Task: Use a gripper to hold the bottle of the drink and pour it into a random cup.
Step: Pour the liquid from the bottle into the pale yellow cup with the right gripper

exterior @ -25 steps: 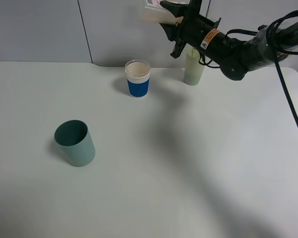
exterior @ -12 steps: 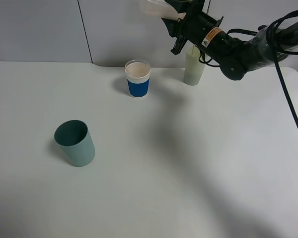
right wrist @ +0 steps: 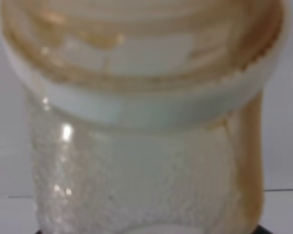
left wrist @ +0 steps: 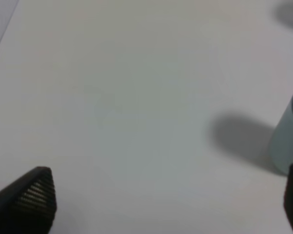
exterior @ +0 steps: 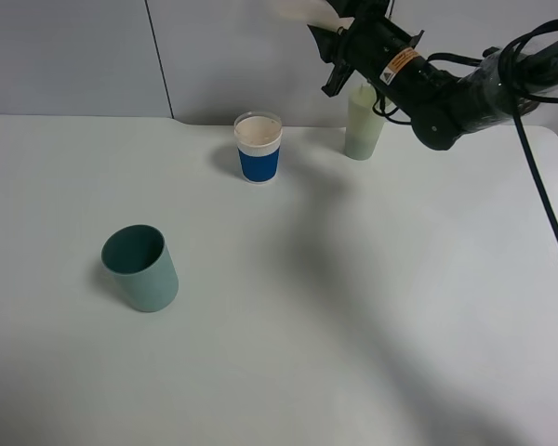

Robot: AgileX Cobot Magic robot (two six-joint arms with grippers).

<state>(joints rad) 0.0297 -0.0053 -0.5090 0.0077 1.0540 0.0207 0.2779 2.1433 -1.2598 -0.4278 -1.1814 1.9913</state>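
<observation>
In the exterior high view the right gripper (exterior: pixel 338 32) sits at the upper right of the frame, well above the white table (exterior: pixel 353 307), its black fingers clamped on the bottle of the drink (exterior: pixel 302 9). The bottle is tipped over with its pale body pointing toward the upper left, and the top edge of the frame cuts most of it off. An orange-yellow warning sticker (exterior: pixel 393 63) shows on the black arm behind the fingers, and a black cable (exterior: pixel 539 186) runs down the right side of the frame. Below and left of the bottle, near the far edge of the table, stands a blue-and-white cup (exterior: pixel 259 149), upright, its inside pale beige. A pale green cup (exterior: pixel 363 121) stands to its right, partly behind the arm. A teal cup (exterior: pixel 139 268) stands apart from both, at the left of the frame and nearer the camera. In the right wrist view the bottle (right wrist: pixel 146 161) fills the frame: a wide beige-rimmed mouth at the top, brown traces along the rim and down the right side, and a translucent whitish body below. In the left wrist view the left gripper (left wrist: pixel 166 202) has its fingertips (left wrist: pixel 36 192) spread wide apart at the two lower corners with nothing between them, and the teal cup (left wrist: pixel 285 144) shows at the right edge.
</observation>
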